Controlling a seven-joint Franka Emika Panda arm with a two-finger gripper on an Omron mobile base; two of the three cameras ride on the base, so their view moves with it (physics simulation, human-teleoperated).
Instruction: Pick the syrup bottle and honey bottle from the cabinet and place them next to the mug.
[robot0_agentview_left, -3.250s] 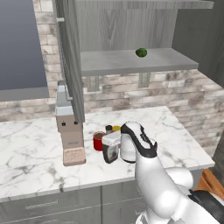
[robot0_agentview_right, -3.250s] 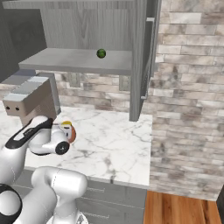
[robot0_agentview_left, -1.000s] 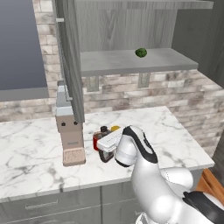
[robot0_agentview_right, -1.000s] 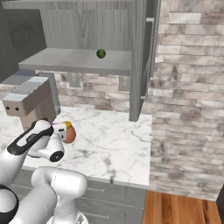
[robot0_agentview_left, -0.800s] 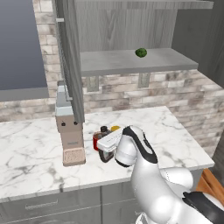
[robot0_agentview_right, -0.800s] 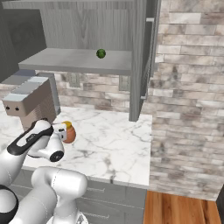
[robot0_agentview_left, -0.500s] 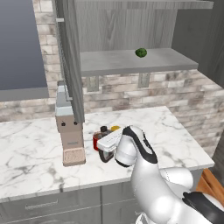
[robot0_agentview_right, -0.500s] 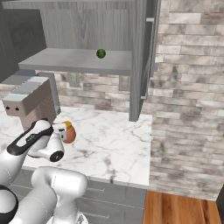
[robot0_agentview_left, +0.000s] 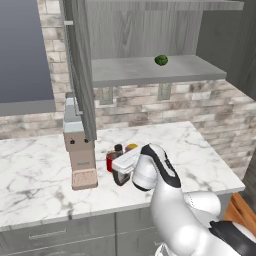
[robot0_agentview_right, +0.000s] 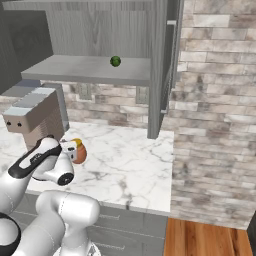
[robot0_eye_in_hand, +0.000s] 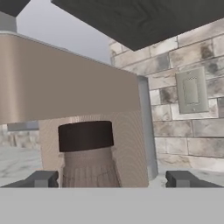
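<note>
Syrup bottle (robot0_eye_in_hand: 87, 157) before beige appliance (robot0_eye_in_hand: 65, 83)

Counter (robot0_agentview_left: 35, 165): white marble, grey-veined, smooth. Cabinet (robot0_agentview_left: 80, 60): matt grey wood grain, shelf included. Far wall (robot0_agentview_left: 150, 95): rough grey-brown brick. Syrup bottle (robot0_eye_in_hand: 87, 153): matt black cap on ribbed neck. Honey bottle (robot0_agentview_right: 78, 152): smooth orange body. Floor (robot0_agentview_right: 210, 240): glossy wood.

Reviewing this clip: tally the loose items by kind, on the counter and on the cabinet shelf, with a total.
Bottles: 2, the syrup bottle and the honey bottle, both on the counter.
Mugs: 1, the mug, beside the bottles.
Fruit: 1, the green round fruit on the cabinet shelf.
Total: 4
</note>
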